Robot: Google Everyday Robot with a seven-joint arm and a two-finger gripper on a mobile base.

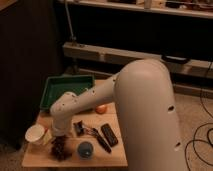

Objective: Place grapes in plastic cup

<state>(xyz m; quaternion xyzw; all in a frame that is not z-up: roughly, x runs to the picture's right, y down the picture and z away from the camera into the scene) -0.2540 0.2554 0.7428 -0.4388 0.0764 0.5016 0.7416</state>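
Observation:
The grapes (61, 148), a dark reddish-purple bunch, lie on the wooden table (112, 155) near its front left. The light blue plastic cup (85, 149) stands upright just right of them. My gripper (59, 134) is at the end of the white arm, low over the top of the bunch. The arm's wrist hides it. The grapes are beside the blue cup, not in it.
A larger white cup (36, 134) stands left of the grapes at the table's left edge. A green tray (67, 86) sits at the back. An orange (101, 108), a black remote (109, 134) and a dark tool (100, 141) lie to the right. The arm's bulky white body (150, 115) fills the right side.

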